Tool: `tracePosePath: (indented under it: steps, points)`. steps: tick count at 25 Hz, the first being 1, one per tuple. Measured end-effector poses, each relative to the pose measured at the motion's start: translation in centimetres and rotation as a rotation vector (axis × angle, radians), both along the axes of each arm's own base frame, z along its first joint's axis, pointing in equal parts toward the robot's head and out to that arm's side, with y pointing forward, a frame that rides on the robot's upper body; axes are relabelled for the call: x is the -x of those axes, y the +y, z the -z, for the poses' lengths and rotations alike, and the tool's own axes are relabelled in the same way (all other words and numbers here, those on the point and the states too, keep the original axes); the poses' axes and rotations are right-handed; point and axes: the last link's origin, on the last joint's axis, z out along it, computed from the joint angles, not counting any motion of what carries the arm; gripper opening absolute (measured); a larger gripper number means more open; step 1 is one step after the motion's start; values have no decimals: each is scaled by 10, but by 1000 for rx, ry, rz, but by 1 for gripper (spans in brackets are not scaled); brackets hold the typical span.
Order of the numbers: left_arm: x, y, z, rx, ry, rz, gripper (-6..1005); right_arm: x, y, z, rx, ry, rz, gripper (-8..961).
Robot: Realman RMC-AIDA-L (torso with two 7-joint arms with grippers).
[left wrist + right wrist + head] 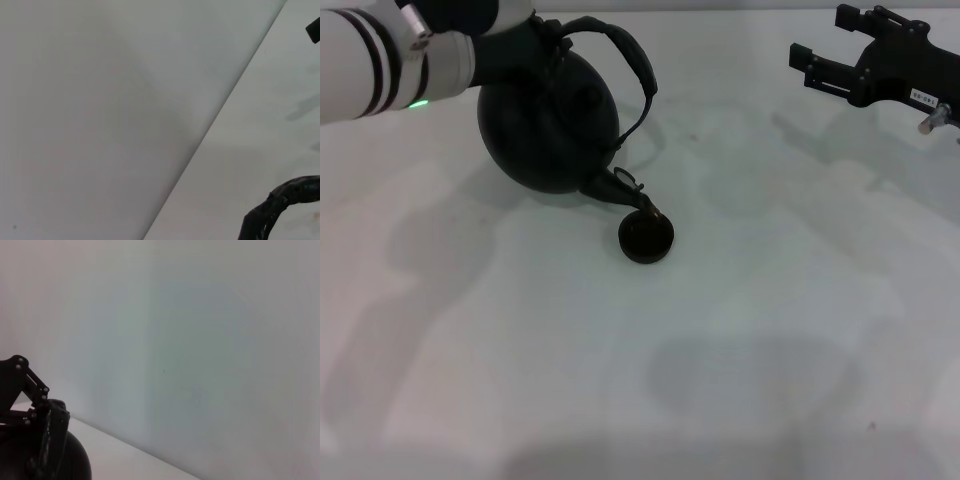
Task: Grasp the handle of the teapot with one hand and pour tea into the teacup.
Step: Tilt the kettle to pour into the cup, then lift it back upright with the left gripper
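text: none readable | right hand (pixel 820 62): small white label; its characters cannot be made out

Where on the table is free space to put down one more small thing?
The whole near half of the table below the teacup is bare, as is the stretch between the teacup and the right gripper. It is crowded at the far left, where the left gripper tilts the teapot over the teacup.

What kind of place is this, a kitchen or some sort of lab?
Probably a robot test bench, not a kitchen. A bare white table backed by a plain wall holds only a black teapot tipped over a tiny teacup, with the right end effector idle farther back.
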Motion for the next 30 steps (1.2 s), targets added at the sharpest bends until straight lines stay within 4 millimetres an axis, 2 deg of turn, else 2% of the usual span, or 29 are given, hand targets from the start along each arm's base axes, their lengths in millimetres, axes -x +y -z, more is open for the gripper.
tracePosePath:
  steps: [30]
  points:
    - [0, -2, 5, 3, 52, -5, 126, -3, 1, 3, 3, -7, 14, 843]
